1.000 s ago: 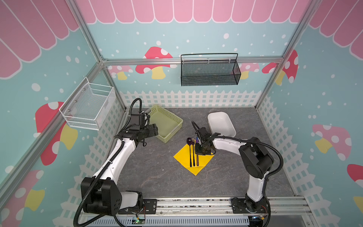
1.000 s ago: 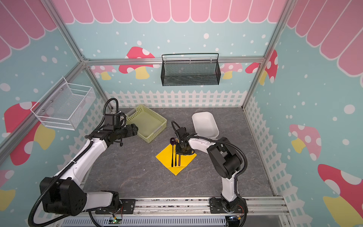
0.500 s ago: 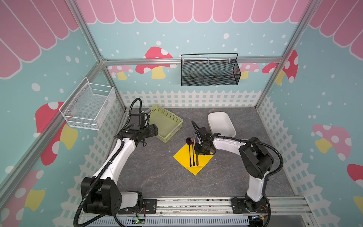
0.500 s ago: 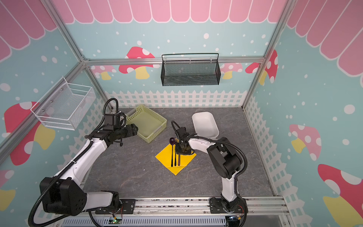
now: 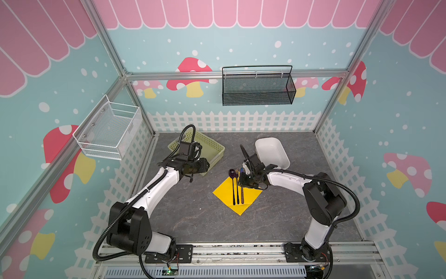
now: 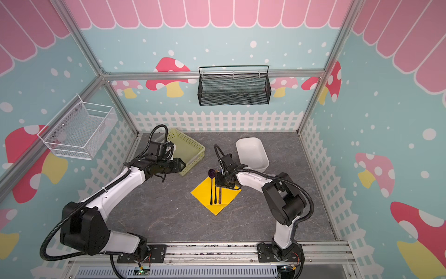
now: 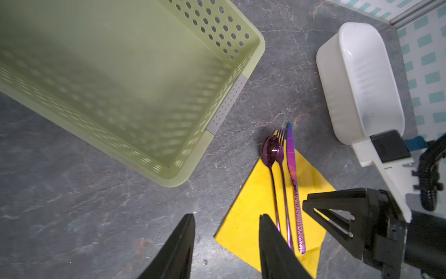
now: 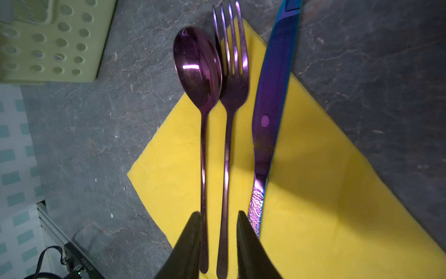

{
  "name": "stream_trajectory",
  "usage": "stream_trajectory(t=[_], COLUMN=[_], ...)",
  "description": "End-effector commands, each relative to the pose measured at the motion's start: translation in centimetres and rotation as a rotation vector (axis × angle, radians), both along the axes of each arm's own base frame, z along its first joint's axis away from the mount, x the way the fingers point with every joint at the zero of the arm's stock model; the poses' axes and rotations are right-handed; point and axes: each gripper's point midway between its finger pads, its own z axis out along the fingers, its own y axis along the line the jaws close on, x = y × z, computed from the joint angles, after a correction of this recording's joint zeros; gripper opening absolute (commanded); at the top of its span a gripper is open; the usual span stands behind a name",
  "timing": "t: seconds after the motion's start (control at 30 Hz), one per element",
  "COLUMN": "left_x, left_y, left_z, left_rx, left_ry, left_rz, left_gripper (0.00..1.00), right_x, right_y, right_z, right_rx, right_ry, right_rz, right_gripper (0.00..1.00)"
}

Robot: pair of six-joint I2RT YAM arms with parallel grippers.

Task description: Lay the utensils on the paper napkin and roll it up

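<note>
Left hand [image 7: 226,215] narrower than before

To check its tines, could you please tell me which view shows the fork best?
The right wrist view: the fork is close up, tines distinct. The left wrist view shows it smaller; both top views, only a thin dark line.

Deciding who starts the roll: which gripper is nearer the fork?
Right. The right gripper is over the fork on the napkin, fingers straddling its handle. The left gripper is off to the side by the basket, clear of the napkin.
</note>
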Motion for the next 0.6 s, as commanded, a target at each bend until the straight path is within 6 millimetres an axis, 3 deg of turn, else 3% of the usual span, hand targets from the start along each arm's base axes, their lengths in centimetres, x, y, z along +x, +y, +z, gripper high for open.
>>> stream_trajectory(t=[0.0,0.17,0.5,0.57], left_x=[0.0,-0.8,-1.8,-2.6], left_y=[-2.1,-4.7,-5.8,-7.0], left_z=[-0.6,-3.3,-8.1,-8.9], left_rx=[-0.050,-0.044,-0.048,-0.046], left_ry=[0.026,0.104,0.253,0.282], left_rz=[-0.016,-0.051,-0.053,-0.089], left_gripper=[0.33,0.20,0.08,0.06], right_x=[0.0,0.2,0.3,0.2], right_y=[0.5,0.4,0.4,0.3], right_z=[0.9,0.7,-0.2,-0.4], right_rx=[0.085,0.112,0.126,0.124], right_ry=[-0.022,-0.028,-0.006,-0.003], right_rz=[0.016,0.039,0.053,0.053], right_gripper=[0.27,0.27,0.30,0.31])
